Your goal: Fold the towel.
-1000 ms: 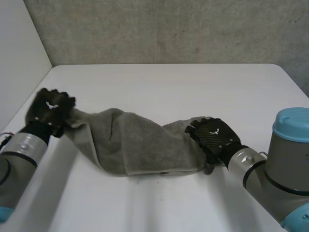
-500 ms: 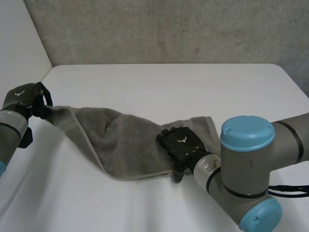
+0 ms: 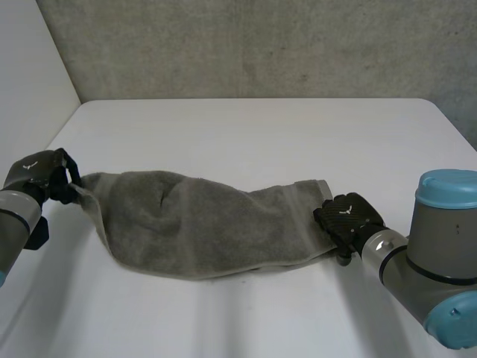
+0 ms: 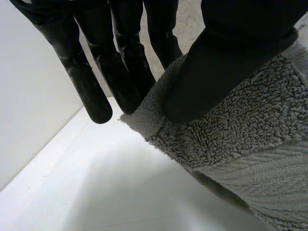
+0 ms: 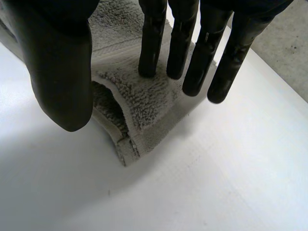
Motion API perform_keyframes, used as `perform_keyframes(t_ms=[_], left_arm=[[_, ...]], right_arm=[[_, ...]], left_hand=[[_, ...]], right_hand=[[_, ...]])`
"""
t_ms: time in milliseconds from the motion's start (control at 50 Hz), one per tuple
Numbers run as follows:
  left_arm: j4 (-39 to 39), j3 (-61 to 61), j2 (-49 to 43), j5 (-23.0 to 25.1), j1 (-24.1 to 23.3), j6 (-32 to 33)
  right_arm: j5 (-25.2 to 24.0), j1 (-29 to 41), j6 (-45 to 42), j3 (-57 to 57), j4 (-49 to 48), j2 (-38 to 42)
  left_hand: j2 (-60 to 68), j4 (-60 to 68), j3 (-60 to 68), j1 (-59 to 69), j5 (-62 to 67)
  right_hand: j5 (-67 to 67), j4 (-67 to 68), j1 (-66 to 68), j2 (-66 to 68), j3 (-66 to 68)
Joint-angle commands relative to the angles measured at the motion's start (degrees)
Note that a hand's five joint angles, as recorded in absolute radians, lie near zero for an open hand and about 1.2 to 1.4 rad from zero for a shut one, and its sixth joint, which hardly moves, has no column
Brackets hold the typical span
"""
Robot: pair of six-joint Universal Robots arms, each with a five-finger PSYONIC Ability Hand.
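White table (image 3: 246,134), towel (image 3: 201,224) stretched long: my left hand (image 3: 39,170) pinches one corner, my right hand (image 3: 346,218), fingers straight, moves just over the other end. Not pulled taut, I guess.

Your towel (image 3: 201,224) is rough, looped terry cloth; the table (image 3: 253,134) reads smooth and matt, and the wall (image 3: 261,45) across the top looks coarse concrete.

Left hand (image 4: 231,62) pinches corner of grey towel (image 4: 250,130): thumb pressed on terry pile, fingers (image 4: 91,82) nearly straight behind hemmed edge. Corner raised above white surface (image 4: 96,192). Smoother woven band crosses cloth below thumb.
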Motion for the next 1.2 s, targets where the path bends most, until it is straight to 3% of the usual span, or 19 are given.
perform_keyframes(t_ms=[20,160,200,220,260,440,500,540,580,600,640,700,740,840,1100,1200], left_arm=[[0.07,-0.46,0.63,-0.03,-0.27,0.02],[-0.02,-0.55,0.72,-0.03,-0.27,0.02],[-0.02,-0.64,0.72,-0.03,-0.27,0.02],[-0.02,-0.9,0.72,0.06,-0.27,0.02],[-0.02,-1.07,0.72,0.06,-0.36,0.1],[-1.95,-0.73,5.09,1.46,-1.42,-0.07],[-4.49,-0.11,10.36,2.87,-1.42,-0.6],[-6.07,0.24,13.08,3.4,-1.42,-0.86],[-7.82,0.94,15.81,3.57,-1.42,-1.3],[-9.67,1.99,18.27,3.58,-1.42,-2.08],[-11.69,3.31,20.47,3.58,-1.42,-3.22],[-16.52,6.38,23.55,3.66,-1.59,-6.12],[-18.83,8.07,24.01,3.66,-1.59,-7.28],[-23.13,10.26,23.3,3.66,-1.42,-8.77],[-23.22,13.87,-2.27,3.4,-3.09,-8.16],[-23.22,26.22,-13.32,2.96,-5.72,-8.25]], right_arm=[[-1.94,-0.77,0.74,-0.51,-4.33,2.13],[-2.11,-0.77,0.83,-0.87,-5.4,2.49],[-2.2,-0.77,0.83,-0.95,-5.57,2.49],[-2.2,-0.77,0.83,-0.95,-5.57,2.49],[-2.2,-0.77,0.92,-1.13,-6.01,2.49],[-1.76,-1.73,1.62,-3.06,-5.48,0.03],[-2.03,-2.17,2.5,-4.65,-2.67,-6.04],[-2.38,-2.44,2.32,-6.32,1.2,-9.82],[-3.95,-3.31,2.15,-13.22,14.13,-15.33],[-3.96,-3.32,2.15,-13.26,14.2,-15.35],[-6.06,-5.15,1.97,-23.05,29.51,-16.58],[-6.77,-6.22,1.8,-28.11,35.74,-16.85],[-7.56,-7.09,0.14,-37.29,45.45,-16.5],[-7.56,-7.36,-4.25,-46.2,51.03,-13.0],[-5.46,-6.83,-8.92,-50.6,51.82,7.12],[-3.78,-6.39,-8.84,-59.14,51.47,15.41]], left_hand=[[10.31,10.23,10.45,12.88,11.94],[10.31,10.23,10.45,12.88,11.94],[10.31,10.23,10.45,12.88,11.94],[10.31,10.23,10.45,12.88,11.94],[10.31,10.23,10.45,12.88,11.94],[10.31,10.23,10.45,12.88,11.94],[10.31,10.23,10.45,12.88,11.94],[10.31,10.23,10.45,12.88,11.94],[10.31,10.23,10.45,12.88,11.94],[10.31,10.23,10.45,12.88,11.94],[10.31,10.23,10.45,12.88,11.94],[10.31,10.23,10.45,12.88,11.94],[10.31,10.23,10.45,12.88,11.94],[10.31,10.23,10.45,12.88,11.94],[10.31,10.23,10.45,12.88,11.94],[10.31,10.23,10.45,12.88,11.94]], right_hand=[[6.0,6.37,6.21,6.17,6.24],[11.07,11.44,11.27,11.23,11.31],[23.43,23.81,23.64,23.6,23.67],[23.51,23.89,23.72,23.68,23.76],[41.75,42.12,41.95,41.91,41.99],[44.99,45.36,45.19,45.15,45.23],[44.99,45.36,45.19,45.15,45.23],[44.99,45.36,45.19,45.15,45.23],[44.99,45.36,45.19,45.15,45.23],[44.99,45.36,45.19,45.15,45.23],[44.99,45.36,45.19,45.15,45.23],[44.99,45.36,45.19,45.15,45.23],[44.99,45.36,45.19,45.15,45.23],[44.99,45.36,45.19,45.15,45.23],[44.99,45.36,45.19,45.15,45.23],[44.99,45.36,45.19,45.15,45.23]])
